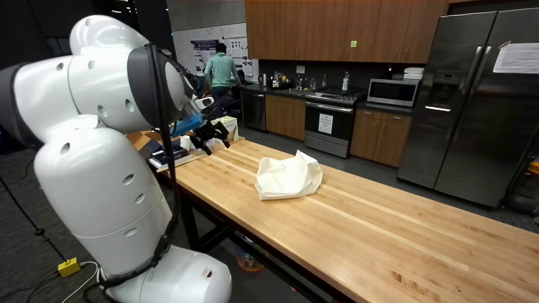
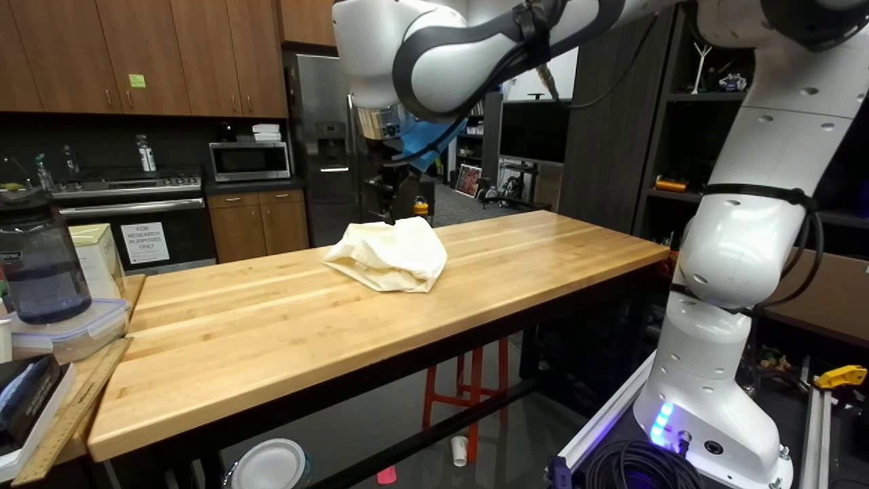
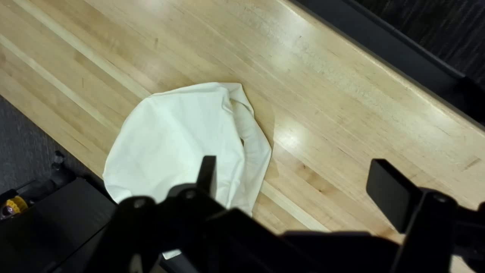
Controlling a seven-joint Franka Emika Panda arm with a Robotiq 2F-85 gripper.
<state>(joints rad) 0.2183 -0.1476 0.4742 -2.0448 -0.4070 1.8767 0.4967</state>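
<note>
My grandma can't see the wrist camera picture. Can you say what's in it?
A crumpled white cloth lies on a wooden table, seen from above. At the bottom, a black pincer stands wide open, holding nothing.

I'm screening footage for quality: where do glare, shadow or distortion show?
Wrist view: glare spots the pale striped wooden tabletop, the off-white crumpled cloth casts a soft shadow, and the black two-fingered tool looks nearly silhouetted; in an exterior view, the tall dark-steel refrigerator leans, suggesting wide-angle distortion.
</note>
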